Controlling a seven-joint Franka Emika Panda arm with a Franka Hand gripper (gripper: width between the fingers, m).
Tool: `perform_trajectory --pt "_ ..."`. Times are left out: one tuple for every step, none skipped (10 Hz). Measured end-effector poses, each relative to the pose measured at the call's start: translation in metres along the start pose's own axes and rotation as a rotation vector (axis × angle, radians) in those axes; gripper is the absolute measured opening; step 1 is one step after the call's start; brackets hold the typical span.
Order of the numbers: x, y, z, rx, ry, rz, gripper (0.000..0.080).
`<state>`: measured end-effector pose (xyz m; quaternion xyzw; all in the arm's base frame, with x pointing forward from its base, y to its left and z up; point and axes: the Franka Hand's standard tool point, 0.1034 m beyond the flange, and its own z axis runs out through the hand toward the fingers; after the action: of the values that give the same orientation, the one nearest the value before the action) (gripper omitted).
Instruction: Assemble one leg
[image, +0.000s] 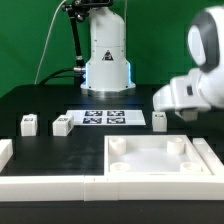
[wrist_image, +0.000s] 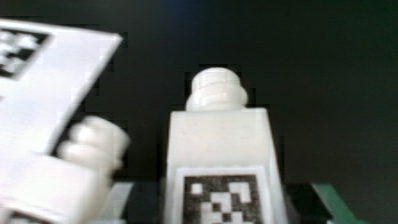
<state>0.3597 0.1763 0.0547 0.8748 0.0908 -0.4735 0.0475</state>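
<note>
Clerk: First entry?

Keeper: Leg, one. White, block-shaped, with a rounded peg on the end away from the wrist camera and a black-and-white tag on the face toward it. It is held in the gripper. The fingers show as dark strips flush against its two sides, so the jaws are closed on it.

Clerk: Where in the scene?

Keeper: On the exterior view's right. The leg sits just below the white arm, well to the right of the marker board and just beyond the far edge of the panel. Cannot tell whether its foot touches the table.

Clerk: The panel?

Keeper: Panel, one. Large, flat, white and square, with round sockets at its corners. It lies near, toward the exterior view's right.

Clerk: Loose stock?

Keeper: Small block, white, upright, far on the exterior view's left. Second small block, same kind, just beside the marker board's left end, apart from the first. Long white bar lies along the near edge, left of the panel.

Clerk: Anything else by the gripper?

Keeper: One tilted white part, with a tag and a rounded peg, beside the leg in the wrist view. It is blurred, and contact cannot be told
</note>
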Motion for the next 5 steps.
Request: perform_trajectory --pt "-0.01 0.001 -0.012 -0.002 0.024 0.003 0.0287" --pt "-0.021 0.002 -0.021 -0.004 0.061 0.006 0.0287" --pt "-0.021 0.003 -0.013 -0.005 0.055 0.007 0.0287" --pt "-0.013 0.002 -0.013 0.0 0.083 0.006 0.0287" --pt "-0.008 0.001 -0.019 0.008 0.18 0.008 0.0287"
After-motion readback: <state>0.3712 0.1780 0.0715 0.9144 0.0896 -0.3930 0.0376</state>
